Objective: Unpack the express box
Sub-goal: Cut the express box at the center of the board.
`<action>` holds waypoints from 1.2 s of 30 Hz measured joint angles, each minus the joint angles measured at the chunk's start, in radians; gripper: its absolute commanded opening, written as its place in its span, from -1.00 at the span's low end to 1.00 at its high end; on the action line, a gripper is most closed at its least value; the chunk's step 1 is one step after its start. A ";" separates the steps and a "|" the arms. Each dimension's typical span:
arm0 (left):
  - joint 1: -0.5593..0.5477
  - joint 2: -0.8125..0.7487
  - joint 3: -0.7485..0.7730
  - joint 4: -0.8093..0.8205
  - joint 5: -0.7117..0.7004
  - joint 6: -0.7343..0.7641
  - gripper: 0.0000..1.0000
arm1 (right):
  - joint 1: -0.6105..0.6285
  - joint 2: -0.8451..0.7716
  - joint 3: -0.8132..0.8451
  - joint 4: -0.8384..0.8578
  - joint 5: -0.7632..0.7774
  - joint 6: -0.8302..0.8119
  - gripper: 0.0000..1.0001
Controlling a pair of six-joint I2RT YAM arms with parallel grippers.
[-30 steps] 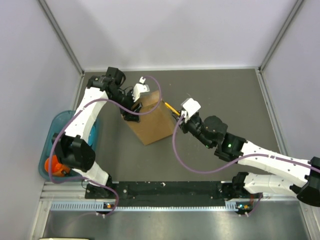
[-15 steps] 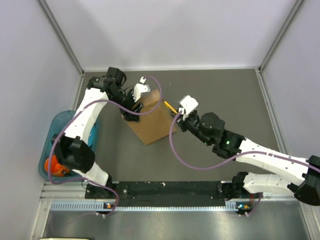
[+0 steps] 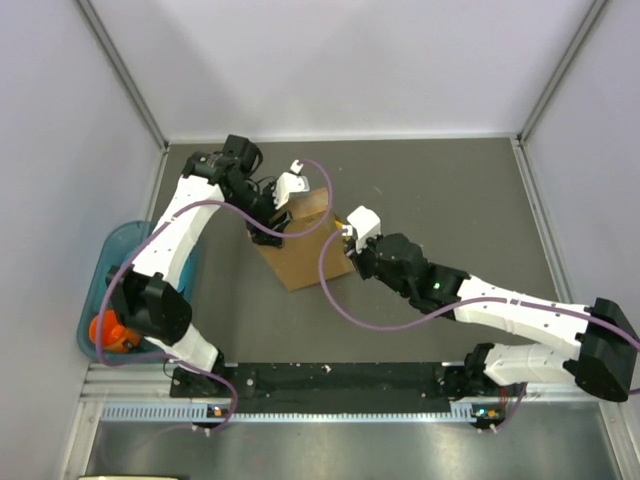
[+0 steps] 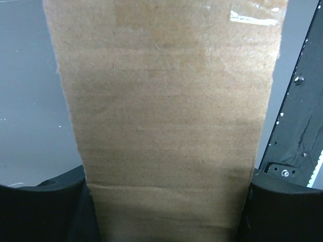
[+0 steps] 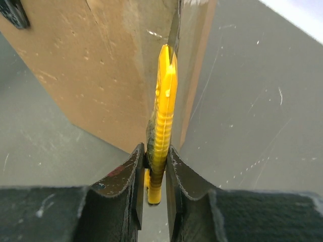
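Observation:
The express box (image 3: 300, 245) is a plain brown cardboard box on the dark table, turned at an angle. It fills the left wrist view (image 4: 166, 116). My left gripper (image 3: 268, 222) is shut on the box's far left edge, its fingers (image 4: 40, 206) on either side of the cardboard. My right gripper (image 3: 347, 243) is at the box's right edge, shut on a yellow utility knife (image 5: 162, 121). The knife's blade (image 5: 174, 30) points along the seam at the box's edge (image 5: 126, 65). In the top view the knife is mostly hidden by the wrist.
A blue bin (image 3: 105, 285) holding an orange object (image 3: 108, 330) sits at the left edge of the table. Grey walls enclose the table on three sides. A black rail (image 3: 330, 380) runs along the near edge.
My right gripper has moved down with the knife, at the box's right edge. The left gripper and the box have shifted slightly to the right.

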 measured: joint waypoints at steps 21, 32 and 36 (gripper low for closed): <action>-0.027 0.042 0.063 -0.032 -0.039 -0.011 -1.00 | 0.004 -0.175 0.010 -0.213 -0.019 0.033 -1.00; -0.214 0.052 0.115 -0.033 -0.203 -0.106 -0.25 | 0.004 -0.407 0.100 -0.374 -0.025 0.092 -1.00; -0.237 0.032 0.092 -0.013 -0.228 -0.126 0.55 | 0.004 -0.415 0.107 -0.402 -0.022 0.109 -1.00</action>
